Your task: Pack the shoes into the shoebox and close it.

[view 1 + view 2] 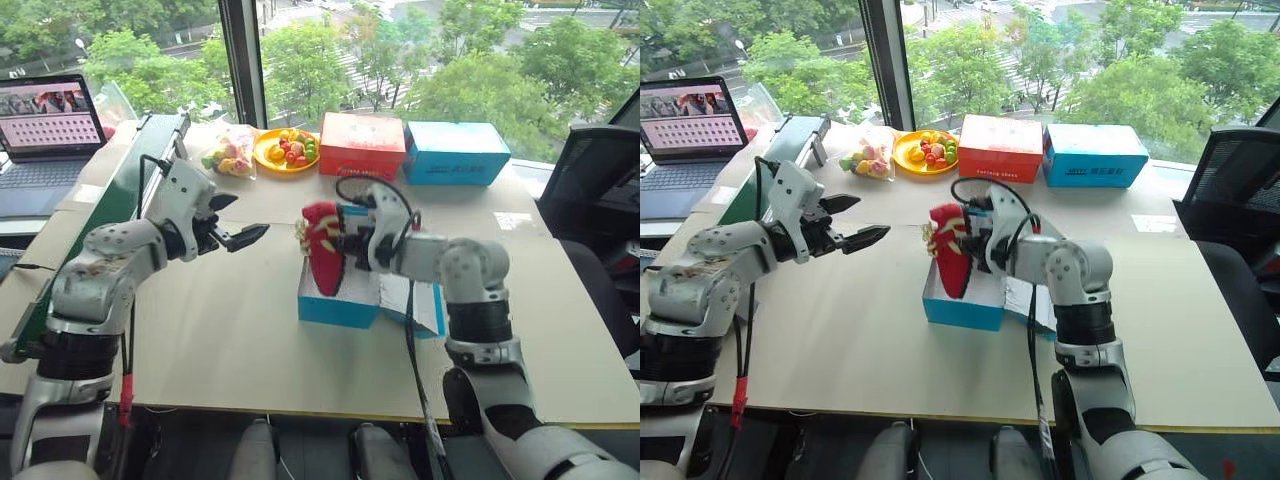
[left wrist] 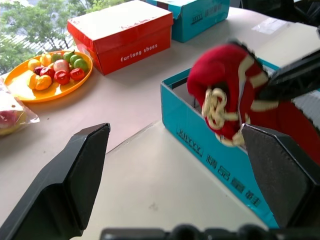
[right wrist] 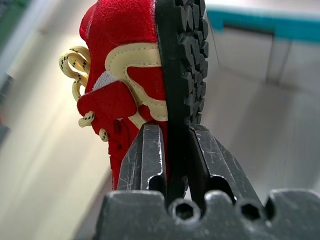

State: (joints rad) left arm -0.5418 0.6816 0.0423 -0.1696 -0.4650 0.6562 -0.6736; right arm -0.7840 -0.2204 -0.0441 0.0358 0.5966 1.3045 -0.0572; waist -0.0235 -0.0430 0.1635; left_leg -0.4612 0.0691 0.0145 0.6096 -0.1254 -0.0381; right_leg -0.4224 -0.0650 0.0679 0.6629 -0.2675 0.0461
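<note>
A red fabric shoe [image 1: 322, 248] with cream trim and knotted cream laces hangs upended over the open light blue shoebox [image 1: 338, 305], its lower end dipping inside the box's near-left corner. The right gripper [image 3: 172, 145] pinches the shoe by its black treaded sole, one finger on the red upper and the other against the tread. The shoebox sits near the middle of the pale tabletop [image 1: 220, 340], its lid [image 1: 425, 305] lying open on the right side.

To the left and clear of the shoe, the left gripper [image 1: 232, 222] hangs above the table with its black fingers spread wide and nothing between them, pointing toward the box.

Along the far edge by the window stand a red shoebox [image 1: 362, 146], a second blue box [image 1: 456, 153] beside it, an orange plate of toy fruit [image 1: 286, 150] and a clear bag of sweets [image 1: 230, 154]. A laptop [image 1: 48, 130] is open at far left.
</note>
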